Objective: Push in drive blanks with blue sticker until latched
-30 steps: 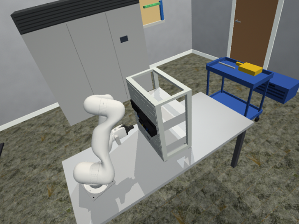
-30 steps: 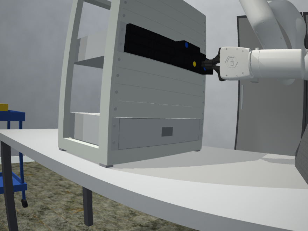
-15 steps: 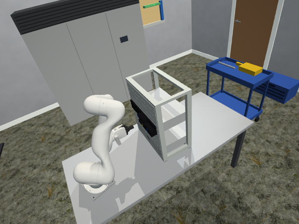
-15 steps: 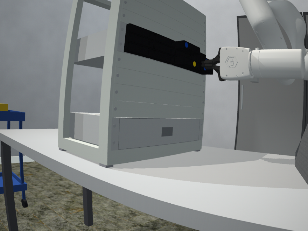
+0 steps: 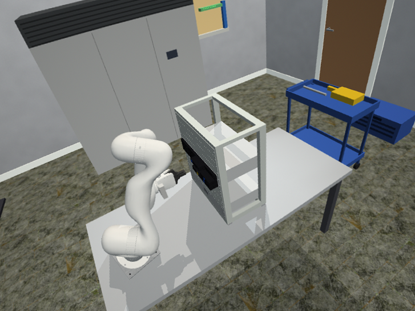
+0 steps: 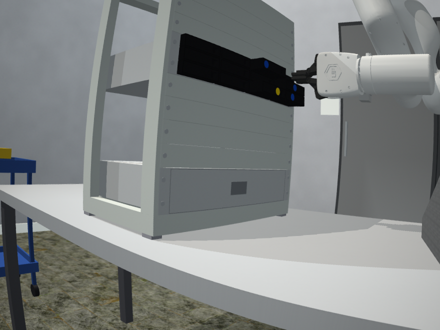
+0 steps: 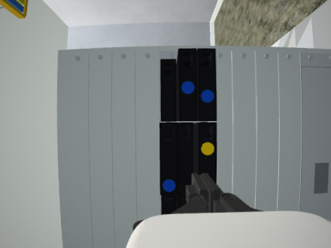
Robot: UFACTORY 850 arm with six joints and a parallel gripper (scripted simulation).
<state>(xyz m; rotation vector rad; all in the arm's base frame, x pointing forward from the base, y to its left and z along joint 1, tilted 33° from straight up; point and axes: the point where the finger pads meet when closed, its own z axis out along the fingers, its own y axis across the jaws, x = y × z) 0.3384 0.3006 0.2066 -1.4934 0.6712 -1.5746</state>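
Note:
The grey rack [image 5: 224, 154] stands upright on the table with a row of black drive blanks [image 6: 241, 72] in its front. In the wrist view, three blanks carry blue stickers [image 7: 187, 87] [image 7: 207, 96] [image 7: 168, 185] and one carries a yellow sticker [image 7: 207, 149]. In the exterior view, the stickered blanks [image 6: 294, 87] stick out further than the plain ones. My gripper [image 7: 198, 186] is shut and empty. It points at the rack front, its tips close before the blanks beside the yellow-stickered one, and it also shows in the exterior view [image 6: 295, 75]. I cannot tell whether it touches them.
A grey panel with a dark handle [image 6: 238, 187] fills the rack's lowest bay. A blue cart [image 5: 333, 116] with a yellow box stands beyond the table's right end. A tall grey cabinet [image 5: 120, 77] stands behind the arm.

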